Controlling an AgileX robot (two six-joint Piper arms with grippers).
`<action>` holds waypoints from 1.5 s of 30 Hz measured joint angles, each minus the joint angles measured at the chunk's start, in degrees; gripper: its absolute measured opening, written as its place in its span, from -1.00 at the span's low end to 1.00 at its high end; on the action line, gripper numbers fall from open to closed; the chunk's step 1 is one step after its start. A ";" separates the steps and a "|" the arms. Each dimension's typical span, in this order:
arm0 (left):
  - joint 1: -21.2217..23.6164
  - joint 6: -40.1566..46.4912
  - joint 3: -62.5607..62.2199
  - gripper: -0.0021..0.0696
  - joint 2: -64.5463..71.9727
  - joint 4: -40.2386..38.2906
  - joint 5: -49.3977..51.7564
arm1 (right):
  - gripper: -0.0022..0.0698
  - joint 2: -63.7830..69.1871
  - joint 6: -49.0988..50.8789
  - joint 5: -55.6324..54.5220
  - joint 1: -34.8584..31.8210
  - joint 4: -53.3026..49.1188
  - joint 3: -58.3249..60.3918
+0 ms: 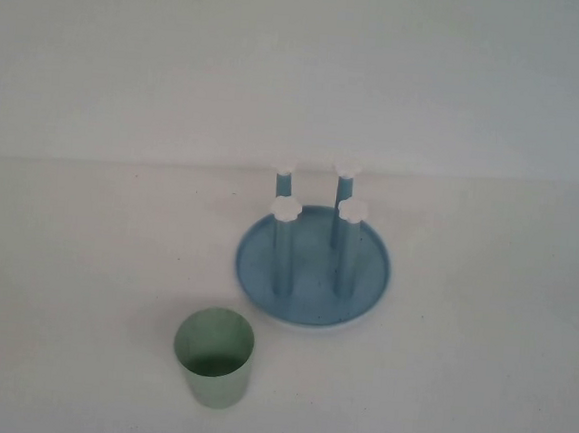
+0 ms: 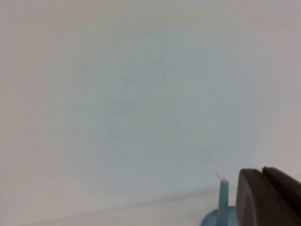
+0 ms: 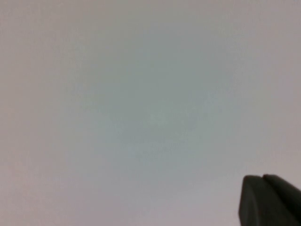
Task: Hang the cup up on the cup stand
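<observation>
The pale mint-green cup (image 1: 213,357) stands upright, mouth up, on the white table near the front, left of centre. Behind it to the right sits the cup stand (image 1: 314,267), a round blue dish with several upright blue pegs topped by white flower caps. Neither arm shows in the high view. In the left wrist view my left gripper (image 2: 261,173) is shut, empty, with one peg of the cup stand (image 2: 223,200) and the dish's edge just beside it. In the right wrist view my right gripper (image 3: 262,178) is shut and empty, facing only plain white surface.
The white table (image 1: 85,261) meets a plain white wall (image 1: 301,67) just behind the stand.
</observation>
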 joint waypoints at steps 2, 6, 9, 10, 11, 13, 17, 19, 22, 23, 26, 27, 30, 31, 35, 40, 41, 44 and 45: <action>-0.09 -0.34 0.00 -0.95 0.00 0.00 -0.25 | -0.94 1.85 -3.17 3.91 0.00 0.00 0.15; -0.09 -1.68 0.00 -0.95 0.00 -0.24 2.20 | -0.94 2.89 -5.75 7.54 0.22 3.41 1.05; -0.09 -1.88 0.00 -0.95 0.81 -0.24 7.33 | -0.94 2.89 -6.81 9.14 1.16 7.56 2.74; -0.09 -1.88 0.00 -0.95 1.56 -0.24 7.78 | -0.94 2.98 -7.55 9.87 1.64 8.69 3.54; -0.09 -1.88 0.00 -0.95 2.26 -0.24 7.87 | -0.94 3.13 -8.20 10.46 2.10 9.38 4.34; -0.09 -1.88 0.00 -0.95 4.10 -0.24 7.99 | -0.94 3.61 -10.14 12.29 3.12 10.17 5.72; -0.09 -1.88 0.00 -0.95 9.02 -2.12 8.65 | -0.94 4.62 -15.26 16.74 4.99 10.50 7.47; -0.09 -1.00 0.00 -0.95 11.54 -3.60 8.90 | -0.94 5.02 -18.56 18.58 5.89 10.50 8.14; -0.09 1.30 0.00 -0.95 15.21 -5.58 9.18 | -0.94 5.15 -22.64 19.92 7.36 10.53 8.23; -0.09 2.01 0.00 -0.95 16.30 -5.96 9.23 | -0.94 5.15 -23.63 20.06 7.89 10.53 8.23; -0.09 2.37 0.00 -0.95 20.63 -6.08 9.38 | -0.94 5.15 -26.54 20.38 9.73 10.53 8.23; -0.09 2.37 0.00 -0.95 22.30 -6.08 9.38 | -0.94 5.15 -27.55 20.38 10.55 10.53 8.23; -0.09 2.37 0.00 -0.95 27.57 -6.17 9.16 | -0.94 5.88 -29.87 19.87 13.62 9.80 8.23; -0.09 2.84 -0.26 -0.95 29.79 -6.17 9.02 | -0.94 6.71 -30.32 19.73 14.79 9.24 8.23; -0.09 11.84 -3.15 -0.95 37.28 -11.93 8.77 | -0.94 11.79 -30.93 19.73 19.10 7.70 8.23; -0.09 17.25 -9.22 -0.95 45.60 -20.02 15.68 | -0.94 20.42 -30.40 20.82 24.24 8.22 8.23; -0.14 17.66 -10.35 -0.95 47.70 -20.31 17.56 | -0.94 21.80 -30.40 20.82 25.05 8.31 8.23; -0.14 19.25 -12.56 -0.95 52.67 -20.31 20.09 | -0.94 26.22 -30.40 19.84 28.29 8.74 8.23; -0.14 19.25 -13.11 -0.95 53.78 -20.31 20.11 | -0.94 27.53 -30.40 19.73 29.18 8.74 7.96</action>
